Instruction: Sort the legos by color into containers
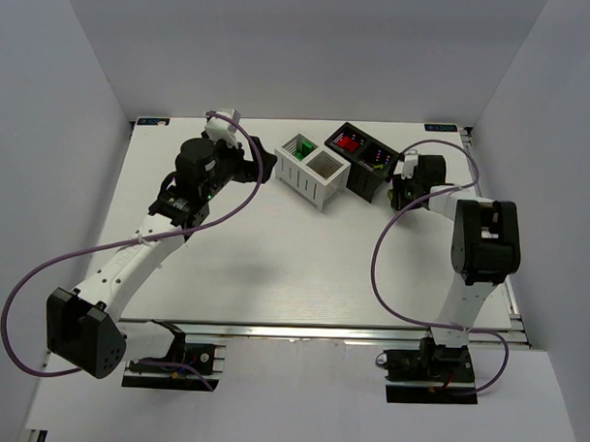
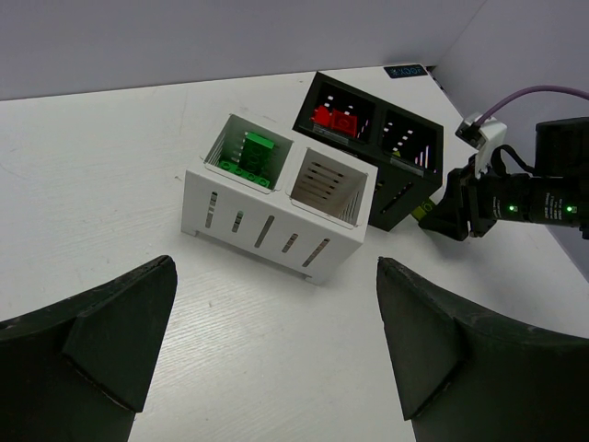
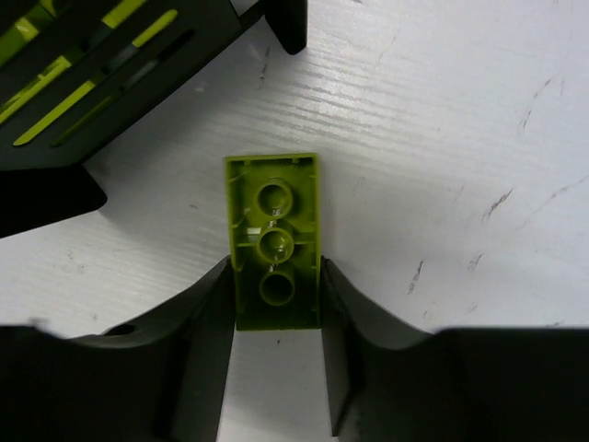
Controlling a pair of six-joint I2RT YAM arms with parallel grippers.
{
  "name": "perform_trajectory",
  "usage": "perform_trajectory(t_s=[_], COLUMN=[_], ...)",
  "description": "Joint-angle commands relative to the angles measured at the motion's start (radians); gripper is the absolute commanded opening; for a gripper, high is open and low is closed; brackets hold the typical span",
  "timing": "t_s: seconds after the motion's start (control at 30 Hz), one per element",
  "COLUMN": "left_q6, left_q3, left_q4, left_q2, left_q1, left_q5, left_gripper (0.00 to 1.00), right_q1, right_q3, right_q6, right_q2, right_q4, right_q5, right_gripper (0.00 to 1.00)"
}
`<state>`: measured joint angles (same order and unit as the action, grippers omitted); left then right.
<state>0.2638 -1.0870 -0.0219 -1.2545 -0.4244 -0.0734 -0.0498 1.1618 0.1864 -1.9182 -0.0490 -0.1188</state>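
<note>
A yellow-green lego [image 3: 273, 239] lies underside up on the table beside the black container [image 3: 138, 74]. My right gripper [image 3: 275, 273] is closing on it, a finger at each long side. In the top view the right gripper [image 1: 401, 193] sits low at the black container's [image 1: 366, 175] right corner. That container holds red legos [image 1: 348, 142] in its left cell. Green legos [image 2: 253, 155] fill the left cell of the white container [image 2: 267, 230]; its right cell looks empty. My left gripper [image 2: 276, 267] hangs open above bare table in front of the white container.
Yellow-green pieces show through the black container's slots [image 3: 55, 110]. The two containers stand touching near the table's back edge [image 1: 298, 121]. White walls enclose the table on the left, back and right. Purple cables loop off both arms.
</note>
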Motion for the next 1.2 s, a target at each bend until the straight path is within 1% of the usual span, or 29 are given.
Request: perform_trajectory(t_s=[0.0,0.13,0.17,0.2,0.23,0.27,0.4,0.43,0.47,0.5,0.57,0.6,0.67,0.73,0.8,0.83,0.93,1.17], left_q6=[0.006,0.006,0.006,0.006,0.006,0.008,0.008,0.008,0.008,0.008,0.008,0.008,0.008,0.006,0.005,0.005,0.003,0.003], left_q3=[0.003,0.003,0.004,0.003,0.002,0.002,0.004,0.004,0.006,0.006,0.006,0.006,0.006,0.006,0.006,0.004,0.006,0.006], left_q4=[0.016,0.016,0.016,0.014,0.016,0.016,0.014,0.014,0.016,0.016,0.014,0.016,0.016,0.014,0.014,0.014,0.016,0.014], left_q2=[0.03,0.035,0.036,0.037,0.038,0.038,0.04,0.038,0.038,0.037,0.033,0.03,0.024,0.021,0.021,0.021,0.023,0.024], left_q1=[0.004,0.004,0.004,0.004,0.004,0.004,0.004,0.004,0.004,0.004,0.004,0.004,0.004,0.004,0.004,0.004,0.004,0.004], left_q5=[-0.019,-0.019,-0.02,-0.02,-0.023,-0.023,-0.025,-0.025,-0.023,-0.025,-0.026,-0.026,-0.026,-0.025,-0.02,-0.02,-0.02,-0.022], left_gripper=[0.98,0.98,0.98,0.98,0.98,0.98,0.98,0.98,0.98,0.98,0.98,0.98,0.98,0.98,0.98,0.98,0.98,0.98], right_q1=[0.004,0.027,0.034,0.039,0.071,0.08,0.097,0.097,0.097,0.094,0.084,0.073,0.062,0.051,0.045,0.021,-0.01,-0.094], right_q3=[0.041,0.024,0.012,0.0,-0.013,-0.036,-0.086,-0.093,-0.087,-0.074,-0.048,-0.003,0.051,0.151,0.22,0.273,0.34,0.417], right_q6=[0.027,0.048,0.05,0.054,0.056,0.053,0.048,0.048,0.067,0.085,0.1,0.122,0.139,0.154,0.157,0.156,0.156,0.162], right_q2=[-0.01,0.044,0.082,0.103,0.125,0.168,0.272,0.291,0.32,0.332,0.355,0.36,0.352,0.331,0.285,0.271,0.208,0.101], right_q4=[-0.027,-0.022,-0.011,0.003,0.027,0.037,0.103,0.109,0.104,0.086,0.071,0.054,0.011,-0.052,-0.119,-0.132,-0.158,-0.181], right_q5=[0.016,0.033,0.044,0.059,0.061,0.061,-0.001,-0.03,-0.124,-0.172,-0.197,-0.229,-0.245,-0.274,-0.283,-0.283,-0.277,-0.219], right_gripper=[0.34,0.22,0.18,0.17,0.16,0.12,0.05,0.05,0.06,0.06,0.05,0.05,0.05,0.05,0.05,0.05,0.05,0.08])
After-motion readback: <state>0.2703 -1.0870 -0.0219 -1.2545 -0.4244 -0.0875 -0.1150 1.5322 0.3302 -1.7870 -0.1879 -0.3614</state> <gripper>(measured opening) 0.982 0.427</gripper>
